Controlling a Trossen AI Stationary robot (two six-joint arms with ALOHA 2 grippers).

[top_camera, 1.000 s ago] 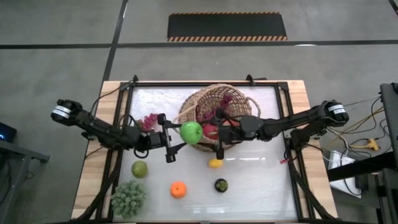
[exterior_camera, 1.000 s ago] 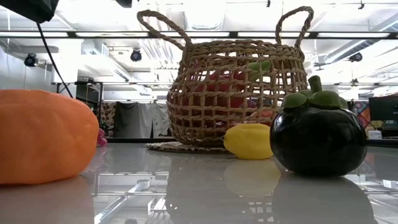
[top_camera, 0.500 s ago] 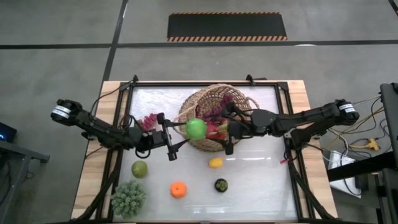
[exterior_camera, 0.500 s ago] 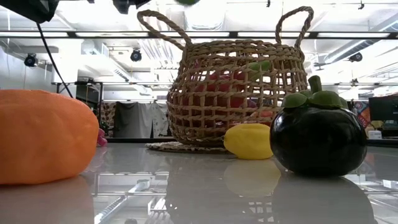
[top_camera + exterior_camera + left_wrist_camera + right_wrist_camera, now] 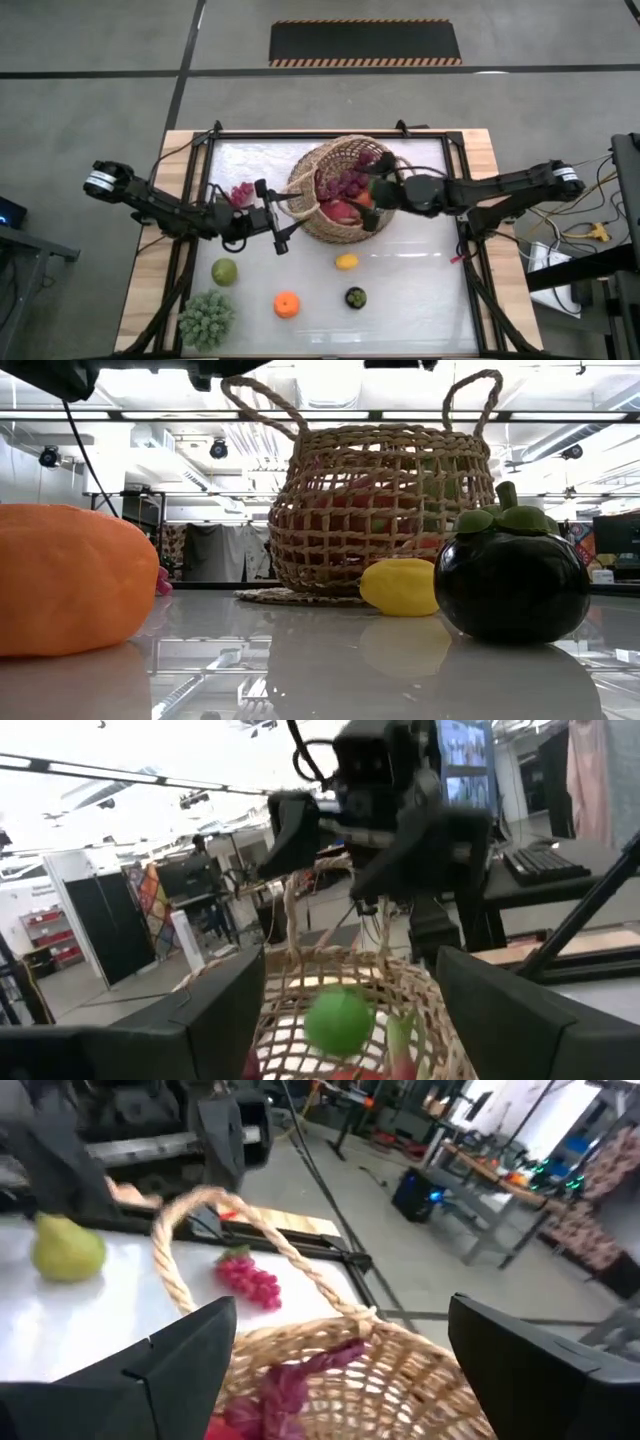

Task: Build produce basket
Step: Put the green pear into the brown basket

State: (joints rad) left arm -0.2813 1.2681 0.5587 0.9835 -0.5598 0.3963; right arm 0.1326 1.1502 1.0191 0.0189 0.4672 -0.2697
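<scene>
Basket (image 5: 335, 190) wall hides most produce inside from the low view. Left hand (image 5: 278, 217) is released just beside the rim; right hand (image 5: 372, 203) is released above it. Lemon (image 5: 346, 262) lies nearby on the bench (image 5: 420, 290).

A robotics lab or workshop, by the look of it. The table (image 5: 430, 290) stands on bare grey concrete with a hazard-striped mat (image 5: 365, 43) laid well beyond both arms. Past the right gripper (image 5: 340, 1370), open over the basket (image 5: 330, 1350), are benches (image 5: 490, 1170) crowded with electronics and loose cables on the floor. Beyond the open left gripper (image 5: 340, 1010), monitors (image 5: 465, 745), a keyboard (image 5: 545, 860), dark partitions and strip-lit ceiling ducts fill the room.
</scene>
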